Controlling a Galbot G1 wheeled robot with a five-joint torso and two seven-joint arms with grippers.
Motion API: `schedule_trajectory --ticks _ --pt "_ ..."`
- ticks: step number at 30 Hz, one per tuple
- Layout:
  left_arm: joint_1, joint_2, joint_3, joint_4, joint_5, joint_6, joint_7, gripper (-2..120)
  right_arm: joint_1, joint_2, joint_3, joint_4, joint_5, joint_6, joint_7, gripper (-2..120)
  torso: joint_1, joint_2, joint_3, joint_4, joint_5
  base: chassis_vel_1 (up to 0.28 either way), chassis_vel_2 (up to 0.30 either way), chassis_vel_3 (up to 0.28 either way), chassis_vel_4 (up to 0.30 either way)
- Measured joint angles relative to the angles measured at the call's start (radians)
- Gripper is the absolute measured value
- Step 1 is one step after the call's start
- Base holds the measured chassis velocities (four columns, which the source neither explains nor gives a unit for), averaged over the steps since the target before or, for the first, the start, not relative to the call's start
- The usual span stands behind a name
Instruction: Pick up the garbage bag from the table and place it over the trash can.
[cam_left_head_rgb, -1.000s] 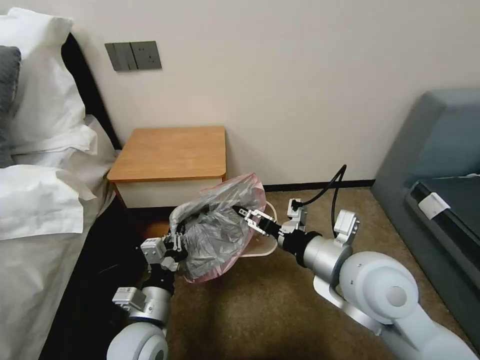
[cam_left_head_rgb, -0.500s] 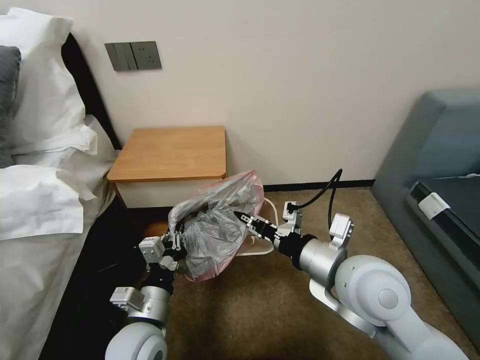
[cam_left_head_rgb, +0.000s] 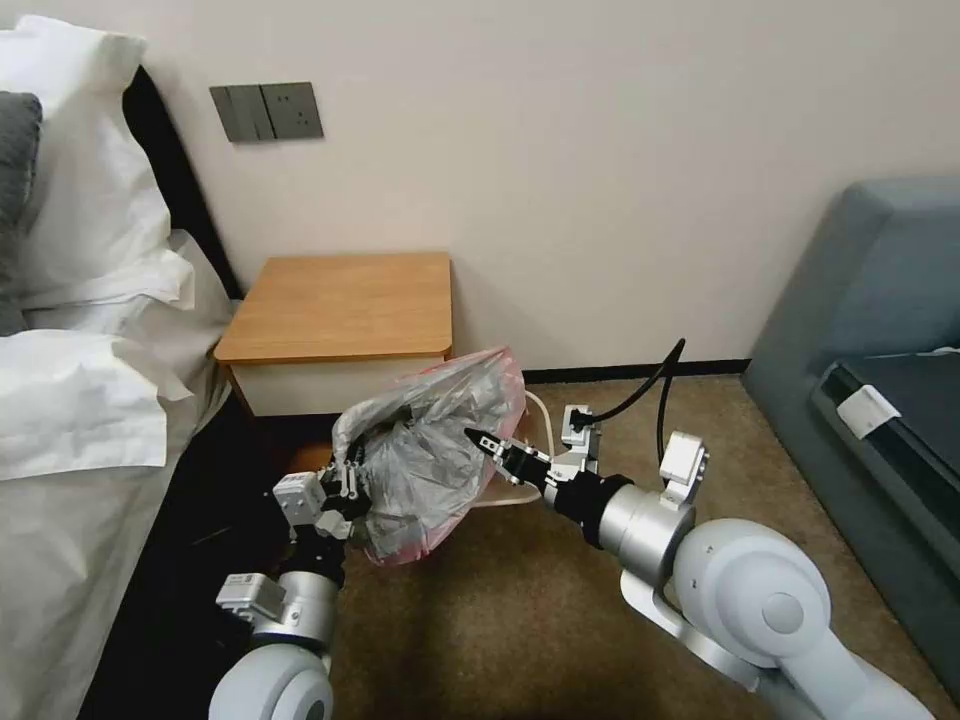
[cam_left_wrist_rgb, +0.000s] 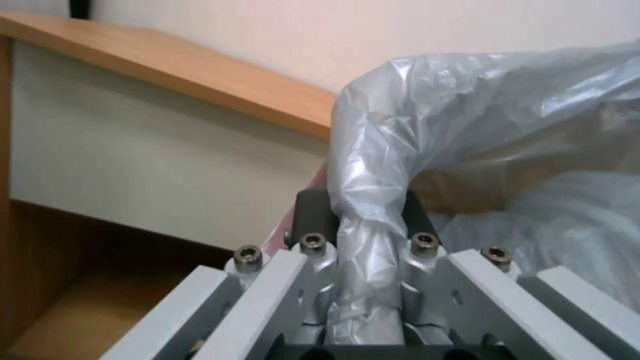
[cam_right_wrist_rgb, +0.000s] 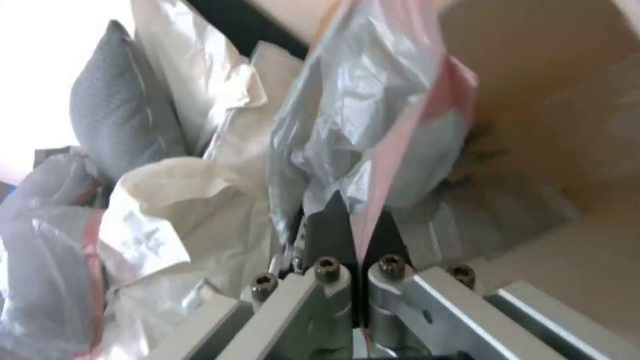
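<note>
A: Garbage bag (cam_left_head_rgb: 432, 450) — where's it vs the trash can (cam_left_head_rgb: 535, 420)?

B: Held up off the floor, stretched between both grippers, just nearside of the can, w/ its far edge over the can's rim. Can sits behind it, beside the table (cam_left_head_rgb: 340, 305).

A: Grips?

B: Left gripper (cam_left_head_rgb: 345, 485) clamped on a bunched fold, right gripper (cam_left_head_rgb: 482, 440) pinching the pink edge. Mouth's long axis runs gripper to gripper. Right one's nearer the can, I'd judge.
</note>
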Motion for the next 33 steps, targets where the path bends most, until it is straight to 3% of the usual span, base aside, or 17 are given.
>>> schedule_trajectory --ticks 14,33 --pt "-0.012 0.014 -0.018 0.001 -0.110 0.026 -0.007 7 -0.108 -0.051 0.059 0.058 -0.055 0.003 -0.003 0 0.000 0.000 0.000 -0.0001 0.0000 0.000 0.000 0.000 0.000" --pt "-0.001 0.013 -0.023 0.013 -0.150 0.028 0.006 7 -0.061 -0.037 0.138 0.008 -0.161 0.011 -0.060 0 0.000 0.000 0.000 0.0001 0.0000 0.000 0.000 0.000 0.000"
